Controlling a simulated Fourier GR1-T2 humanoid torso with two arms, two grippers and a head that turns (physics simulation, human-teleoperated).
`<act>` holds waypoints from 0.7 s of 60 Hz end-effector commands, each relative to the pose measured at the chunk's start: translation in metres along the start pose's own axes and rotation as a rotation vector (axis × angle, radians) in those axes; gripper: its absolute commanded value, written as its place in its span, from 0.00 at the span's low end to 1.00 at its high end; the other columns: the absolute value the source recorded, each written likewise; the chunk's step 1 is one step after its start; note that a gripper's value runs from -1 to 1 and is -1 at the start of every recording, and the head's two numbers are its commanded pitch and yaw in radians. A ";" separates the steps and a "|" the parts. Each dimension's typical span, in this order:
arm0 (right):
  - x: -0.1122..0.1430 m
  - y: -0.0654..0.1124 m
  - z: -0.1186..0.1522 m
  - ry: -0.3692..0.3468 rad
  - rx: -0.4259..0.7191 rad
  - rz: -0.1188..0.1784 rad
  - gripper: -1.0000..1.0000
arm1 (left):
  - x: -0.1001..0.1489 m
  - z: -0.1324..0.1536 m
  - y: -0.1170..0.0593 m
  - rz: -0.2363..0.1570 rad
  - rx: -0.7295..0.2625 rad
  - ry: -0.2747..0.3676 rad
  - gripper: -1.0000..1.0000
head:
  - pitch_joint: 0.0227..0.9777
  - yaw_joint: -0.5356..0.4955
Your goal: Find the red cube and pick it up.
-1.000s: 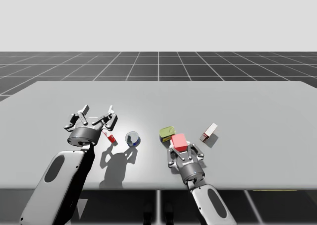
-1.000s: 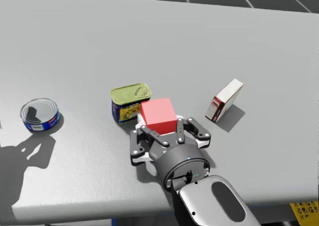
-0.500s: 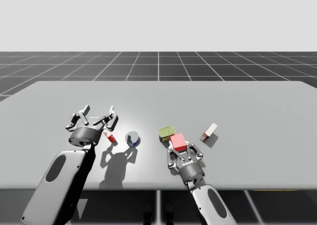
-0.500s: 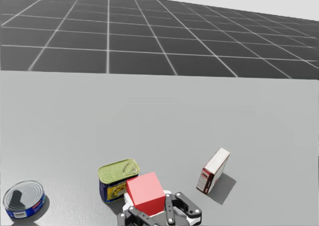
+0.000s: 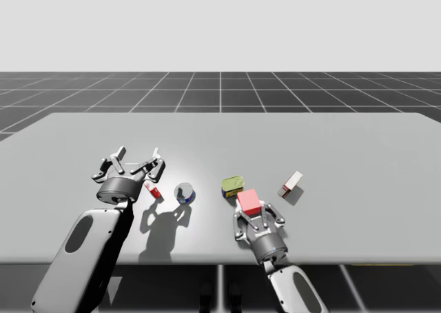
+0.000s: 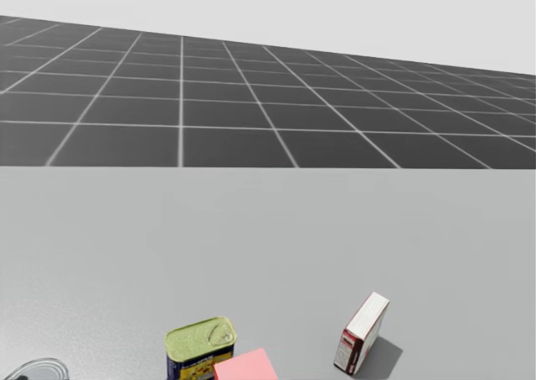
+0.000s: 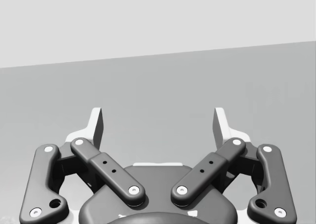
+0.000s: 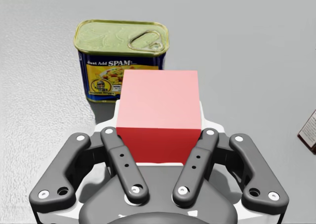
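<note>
The right gripper (image 8: 159, 135) is clamped on the cube (image 8: 159, 108), a finger on each side, near the table's (image 5: 344, 140) front edge, just before a tin (image 8: 121, 61). The left gripper (image 7: 158, 128), spread wide and holding nothing, hovers front-left. Bare surface runs from the tin to the far edge.

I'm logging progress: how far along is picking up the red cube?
Done: the red cube is found, and my right gripper is shut on it, just in front of the green-topped can. In hand: the lift; I cannot tell whether the cube is clear of the table. Left: raising it clear, if it is not. My left gripper is open, holding nothing.
</note>
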State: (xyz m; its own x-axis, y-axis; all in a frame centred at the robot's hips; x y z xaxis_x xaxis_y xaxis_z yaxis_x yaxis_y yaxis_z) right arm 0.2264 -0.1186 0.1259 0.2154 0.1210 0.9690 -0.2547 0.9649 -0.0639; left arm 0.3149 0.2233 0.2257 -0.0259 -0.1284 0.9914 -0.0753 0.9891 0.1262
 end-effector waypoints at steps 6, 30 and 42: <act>0.026 -0.014 0.007 -0.068 -0.121 0.006 1.00 | 0.000 0.000 0.000 0.000 0.001 0.000 0.00 | 0.48 0.31; 0.101 -0.037 0.026 -0.247 -0.160 0.011 1.00 | 0.001 0.001 0.000 0.001 -0.006 0.002 0.00 | 0.46 0.31; 0.139 -0.055 0.032 -0.357 -0.164 -0.001 1.00 | 0.001 0.001 0.000 0.007 -0.009 0.004 0.00 | 0.46 0.31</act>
State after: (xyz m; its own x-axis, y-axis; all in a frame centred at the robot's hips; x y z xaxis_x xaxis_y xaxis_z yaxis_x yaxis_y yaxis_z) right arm 0.2276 -0.1440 0.2316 -0.0334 0.0861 0.9957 -0.2128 0.9728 -0.0912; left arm 0.3141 0.2228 0.2263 -0.0240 -0.1251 0.9919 -0.0688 0.9900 0.1232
